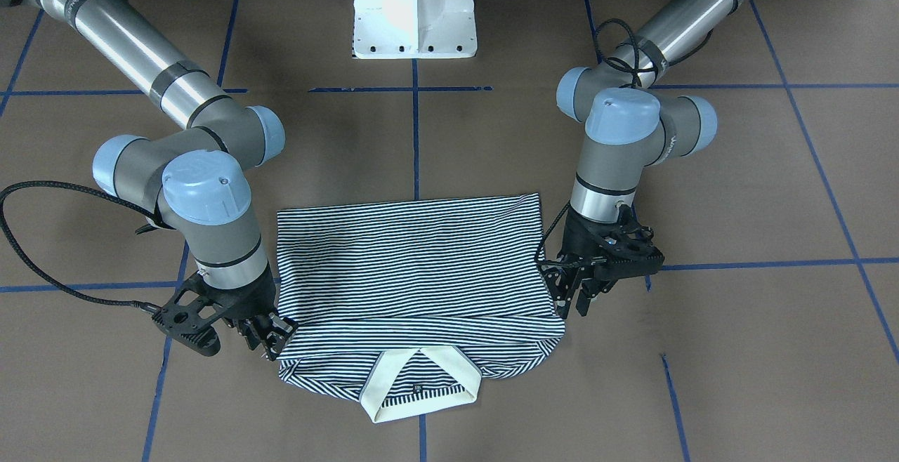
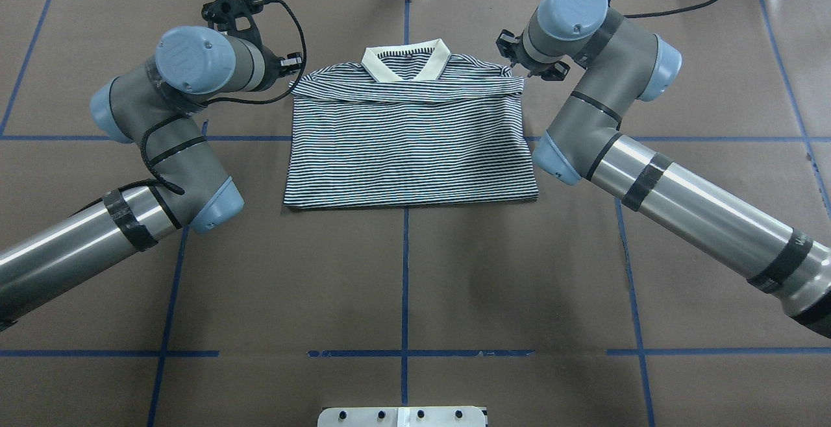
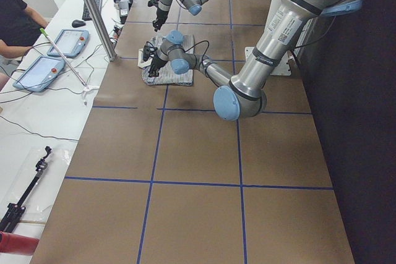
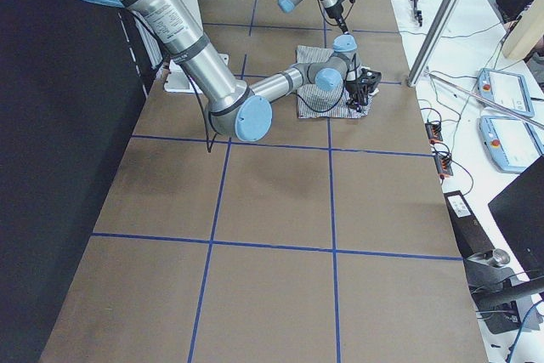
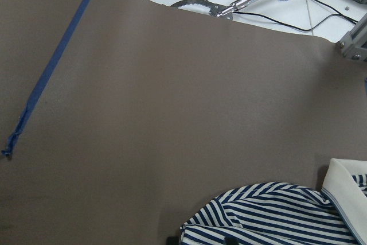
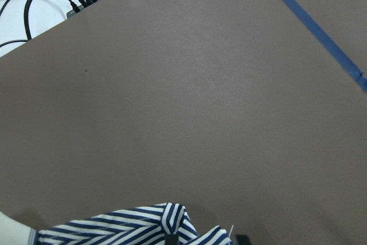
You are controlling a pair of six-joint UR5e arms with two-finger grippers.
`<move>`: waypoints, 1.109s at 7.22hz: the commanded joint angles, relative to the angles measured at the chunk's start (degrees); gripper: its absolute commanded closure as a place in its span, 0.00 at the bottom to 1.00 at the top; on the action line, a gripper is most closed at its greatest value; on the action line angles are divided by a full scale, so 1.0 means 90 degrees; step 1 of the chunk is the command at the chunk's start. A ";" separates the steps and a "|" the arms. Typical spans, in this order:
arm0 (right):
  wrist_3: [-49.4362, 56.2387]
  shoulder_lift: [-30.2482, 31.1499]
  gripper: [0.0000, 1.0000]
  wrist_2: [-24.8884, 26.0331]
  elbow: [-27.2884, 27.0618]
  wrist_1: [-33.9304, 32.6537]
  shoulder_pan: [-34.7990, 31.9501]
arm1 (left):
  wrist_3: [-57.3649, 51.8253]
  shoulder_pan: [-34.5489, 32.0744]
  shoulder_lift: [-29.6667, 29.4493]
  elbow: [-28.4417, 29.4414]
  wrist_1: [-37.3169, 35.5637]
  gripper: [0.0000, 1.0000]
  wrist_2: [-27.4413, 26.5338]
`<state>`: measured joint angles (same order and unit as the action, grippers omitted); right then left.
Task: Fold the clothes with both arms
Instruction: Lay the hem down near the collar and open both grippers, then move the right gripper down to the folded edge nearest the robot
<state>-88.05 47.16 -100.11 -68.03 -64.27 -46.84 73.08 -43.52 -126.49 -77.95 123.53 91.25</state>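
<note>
The striped polo shirt (image 1: 414, 265) (image 2: 409, 141) lies flat on the brown table. Its lower part is folded up to the shoulders, and the cream collar (image 1: 383, 392) (image 2: 373, 63) sticks out at the far edge. My left gripper (image 1: 574, 304) (image 5: 200, 240) stands at one shoulder corner, its fingers apart, so it is open. At the other shoulder corner my right gripper (image 1: 270, 339) (image 6: 206, 238) is low on the cloth. Its fingertips also show apart, with a bunched bit of the shirt (image 6: 126, 228) between them. Both arms' elbows flank the shirt.
The white pedestal base (image 1: 414, 12) (image 2: 402, 417) stands at the robot's side of the table. Blue tape lines (image 2: 404, 284) cross the brown cover. Cables and a metal post lie beyond the far edge. A person (image 3: 15, 23) sits by tablets (image 3: 59, 41) on the bench.
</note>
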 commanded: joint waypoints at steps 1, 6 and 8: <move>-0.0128 0.0314 0.51 -0.0107 -0.0638 0.0198 0.0019 | -0.0015 -0.0057 0.0079 -0.0427 0.0015 0.62 0.0066; -0.1320 0.2826 0.42 0.0340 -0.3330 0.0266 0.1375 | 0.0005 -0.0057 0.0207 -0.0616 0.0044 0.61 0.0066; -0.1320 0.2778 0.40 0.0371 -0.3233 0.0266 0.1532 | 0.0044 -0.0047 0.0187 -0.0626 0.0034 0.61 0.0057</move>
<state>-99.82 72.26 -97.17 -97.53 -61.93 -34.25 73.36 -43.98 -124.72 -83.55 123.86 91.79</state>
